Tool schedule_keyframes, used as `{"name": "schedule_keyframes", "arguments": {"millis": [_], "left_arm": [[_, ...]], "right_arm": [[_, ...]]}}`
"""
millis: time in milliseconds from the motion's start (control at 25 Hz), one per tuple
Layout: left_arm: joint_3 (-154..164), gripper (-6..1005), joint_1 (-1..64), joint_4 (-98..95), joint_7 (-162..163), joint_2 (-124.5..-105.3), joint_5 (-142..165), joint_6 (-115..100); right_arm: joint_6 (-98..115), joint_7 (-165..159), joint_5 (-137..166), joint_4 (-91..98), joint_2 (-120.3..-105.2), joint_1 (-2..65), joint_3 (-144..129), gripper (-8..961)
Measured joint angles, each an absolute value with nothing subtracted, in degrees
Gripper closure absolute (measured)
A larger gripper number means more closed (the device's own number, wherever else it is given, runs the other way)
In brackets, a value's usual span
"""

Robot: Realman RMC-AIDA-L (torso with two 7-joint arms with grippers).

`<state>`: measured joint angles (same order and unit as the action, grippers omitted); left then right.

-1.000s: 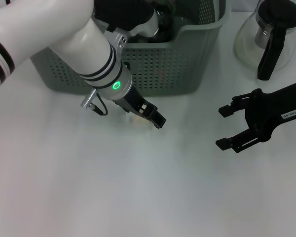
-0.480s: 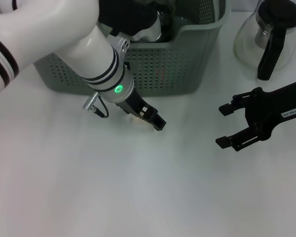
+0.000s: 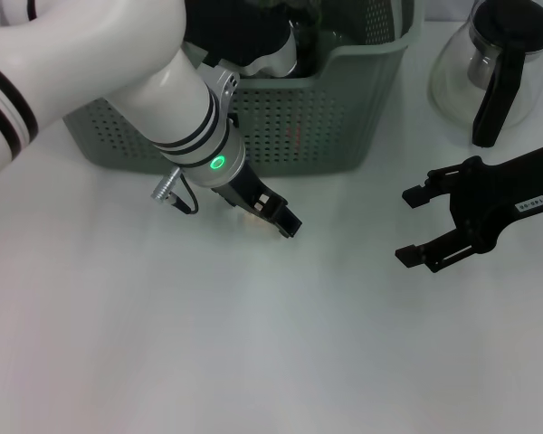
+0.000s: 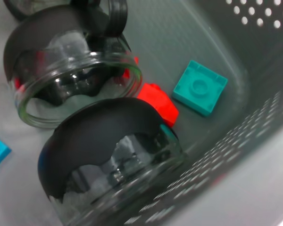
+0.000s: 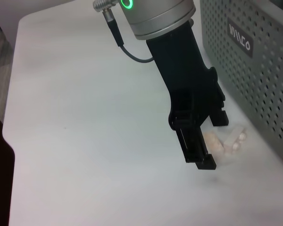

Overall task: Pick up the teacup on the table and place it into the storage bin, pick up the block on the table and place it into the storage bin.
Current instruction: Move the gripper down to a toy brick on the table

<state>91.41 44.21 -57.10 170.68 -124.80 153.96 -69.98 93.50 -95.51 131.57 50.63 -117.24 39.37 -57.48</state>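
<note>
While the left gripper point(image 3: 273, 213) straddles the small pale block point(image 5: 221, 142), jaws apart, nothing is gripped yet.
Just behind stands the perforated grey-green plastic storage bin point(image 3: 344, 136), glass cups already inside; the right gripper point(image 3: 423, 228) waits open, well apart.

The head camera is looking steeply down from above onto the white desk point(image 3: 253, 362), taking in the storage bin point(image 3: 344, 117) along the far edge. The left wrist camera is sitting very close, peering into the bin's interior point(image 4: 254, 94). The right wrist camera is looking low across the desk point(image 5: 85, 117) toward the left end effector point(image 5: 212, 141) and the bin's labelled wall point(image 5: 254, 66), ground the head view point(image 3: 271, 210) is also covering.
</note>
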Motion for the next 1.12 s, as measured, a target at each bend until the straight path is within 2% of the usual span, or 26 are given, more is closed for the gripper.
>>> {"name": "schedule_keyframes", "arguments": {"millis": [80, 480, 680, 920, 1120], "left_arm": [[91.66, 80, 44.28, -57.07, 170.69, -124.80, 154.01, -69.96], [92.72, 263, 44.88, -57.07, 170.68, -124.80, 154.60, -69.86], [92.73, 501, 45.19, -57.29, 170.69, -124.80, 155.22, -69.87], [92.72, 737, 45.57, -57.40, 170.68, -124.80, 155.58, -70.19], [92.51, 895, 45.67, -57.69, 170.68, -124.80, 155.85, -71.56]], "right_arm": [[93.50, -95.55, 131.57, 50.63, -117.25, 39.37, -57.48, 12], [93.32, -95.51, 131.57, 50.63, -117.24, 39.37, -57.39, 12], [92.91, -95.49, 131.57, 50.62, -117.24, 39.37, -57.38, 12], [92.89, -95.47, 131.57, 50.63, -117.25, 39.30, -57.22, 12], [92.90, -95.52, 131.57, 50.63, -117.25, 39.29, -57.14, 12]]}}
